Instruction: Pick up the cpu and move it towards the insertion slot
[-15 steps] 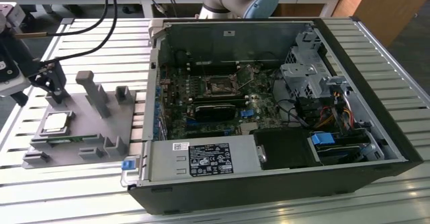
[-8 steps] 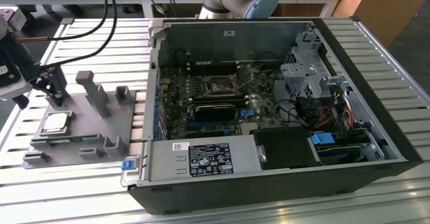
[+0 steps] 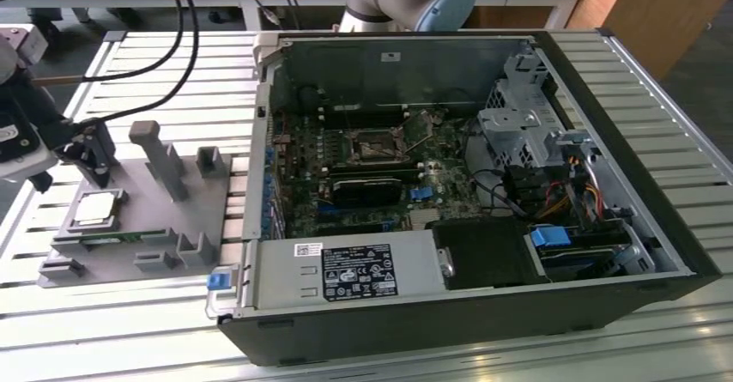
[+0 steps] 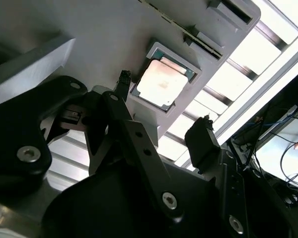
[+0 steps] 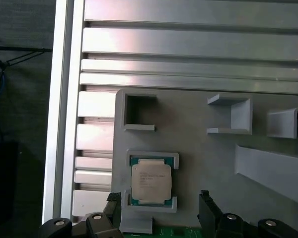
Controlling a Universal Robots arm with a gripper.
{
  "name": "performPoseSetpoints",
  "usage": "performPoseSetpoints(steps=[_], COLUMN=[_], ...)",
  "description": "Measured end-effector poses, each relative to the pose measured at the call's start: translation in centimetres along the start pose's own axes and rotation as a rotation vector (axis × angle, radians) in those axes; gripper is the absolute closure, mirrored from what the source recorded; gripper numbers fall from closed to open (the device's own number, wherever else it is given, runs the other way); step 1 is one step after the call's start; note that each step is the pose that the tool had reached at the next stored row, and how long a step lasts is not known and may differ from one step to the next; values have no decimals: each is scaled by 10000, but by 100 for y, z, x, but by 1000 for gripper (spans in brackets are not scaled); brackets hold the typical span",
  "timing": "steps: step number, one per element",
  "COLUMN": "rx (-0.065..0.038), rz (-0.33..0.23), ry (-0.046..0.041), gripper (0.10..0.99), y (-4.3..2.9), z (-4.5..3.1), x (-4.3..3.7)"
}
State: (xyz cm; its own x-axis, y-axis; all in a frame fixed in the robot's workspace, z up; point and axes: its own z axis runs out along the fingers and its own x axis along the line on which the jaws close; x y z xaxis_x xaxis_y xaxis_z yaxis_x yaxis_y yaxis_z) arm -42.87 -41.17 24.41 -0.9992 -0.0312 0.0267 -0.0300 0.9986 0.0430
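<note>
**Second wrist view: jaws spread either side of the cpu**

My jaws stand spread wide and grip nothing. In both wrist views the cpu [image 4: 164,82] [image 5: 150,182] lies flat, silvery top up, in a square pocket of the grey holder [image 5: 208,163]. It sits in the gap between my jaws and just past their tips. One black fingertip [image 4: 123,82] hangs close beside the pocket's frame. The other fingertip [image 5: 206,210] stands further out, clear of the chip. Neither tip touches the cpu, and neither one rests on the holder. A thin green memory stick [image 5: 175,232] lies in the holder just beside that pocket.

In the exterior view my jaws hang over the holder, which lies on the slatted metal worktop [image 3: 126,318]. The insertion slot [image 3: 375,148] is well apart from my jaws, towards the exterior view's right. Its silvery frame and dark centre sit on the motherboard inside the open computer case [image 3: 458,335]. The case lies on the same worktop, just beside the holder.
</note>
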Motion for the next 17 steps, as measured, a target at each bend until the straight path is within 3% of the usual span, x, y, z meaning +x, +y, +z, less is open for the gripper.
performPoseSetpoints(steps=[6,17], rx=[-143,-143], rz=[-6,-98], ry=[-6,11], gripper=[369,369], y=[-16,-28], z=[87,233], x=[19,29])
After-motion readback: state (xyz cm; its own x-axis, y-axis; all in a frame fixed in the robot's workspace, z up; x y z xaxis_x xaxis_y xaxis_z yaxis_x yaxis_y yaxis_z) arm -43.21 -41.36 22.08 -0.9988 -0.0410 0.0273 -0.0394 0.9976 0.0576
